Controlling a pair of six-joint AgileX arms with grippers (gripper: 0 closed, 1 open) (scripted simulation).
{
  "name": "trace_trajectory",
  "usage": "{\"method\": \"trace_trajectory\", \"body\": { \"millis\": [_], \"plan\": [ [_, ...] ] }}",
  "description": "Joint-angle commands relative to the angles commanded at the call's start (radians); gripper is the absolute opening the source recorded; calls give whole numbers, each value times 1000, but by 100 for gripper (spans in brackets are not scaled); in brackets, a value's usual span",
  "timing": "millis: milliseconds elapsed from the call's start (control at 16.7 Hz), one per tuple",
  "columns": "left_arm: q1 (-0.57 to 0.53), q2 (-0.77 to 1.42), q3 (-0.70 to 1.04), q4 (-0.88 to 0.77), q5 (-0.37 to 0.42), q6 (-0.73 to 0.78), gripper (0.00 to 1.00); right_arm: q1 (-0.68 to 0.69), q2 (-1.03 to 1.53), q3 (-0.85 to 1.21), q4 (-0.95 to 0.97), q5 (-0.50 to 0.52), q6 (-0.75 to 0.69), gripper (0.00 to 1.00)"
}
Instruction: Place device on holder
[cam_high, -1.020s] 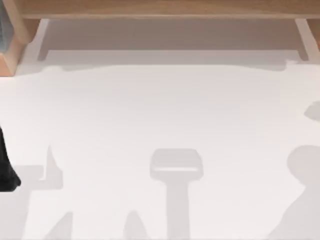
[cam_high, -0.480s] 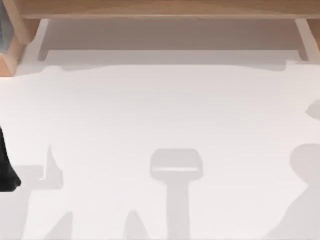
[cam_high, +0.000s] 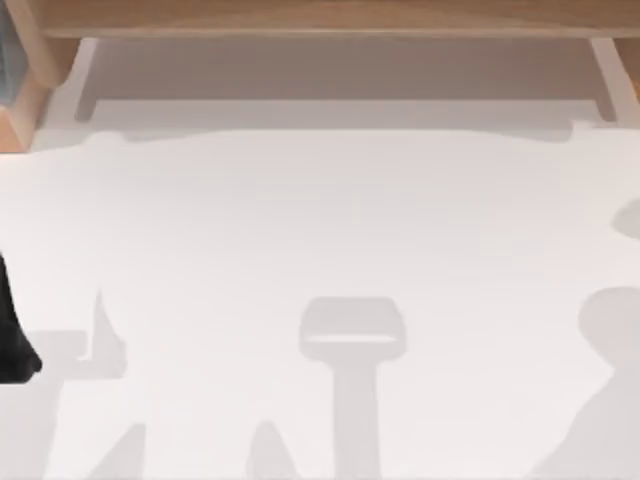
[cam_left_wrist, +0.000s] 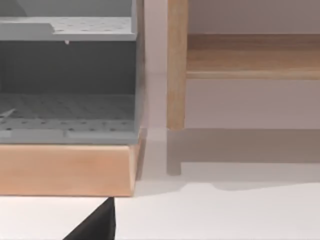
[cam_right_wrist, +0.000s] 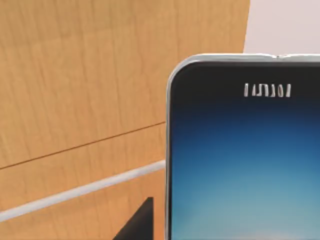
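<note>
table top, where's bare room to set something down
Most of the white table is bare, from the wooden shelf along the far edge down to the near edge. The dark arm takes only the left edge. The phone takes up about half of the right wrist view.

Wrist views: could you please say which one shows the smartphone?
The right wrist view: the smartphone with its blue screen; the left one faces a grey perforated shelf.

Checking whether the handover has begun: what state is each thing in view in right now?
smartphone: screen lit blue, seen close up in the right wrist view, wood panelling behind it; what holds it is hidden.
grey shelf unit: standing on a wooden base, shelves bare.
table: white, crossed by shadows.
left arm: dark part at the table's left edge.
</note>
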Motion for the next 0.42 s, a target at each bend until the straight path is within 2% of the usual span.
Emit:
{"method": "trace_trajectory", "body": {
  "millis": [60,120,420],
  "plan": [
    [0,0,0,0,0,0,100,0,0,0,0,0,0,98],
    [0,0,0,0,0,0,100,0,0,0,0,0,0,100],
    [0,0,0,0,0,0,100,0,0,0,0,0,0,100]
  ]
}}
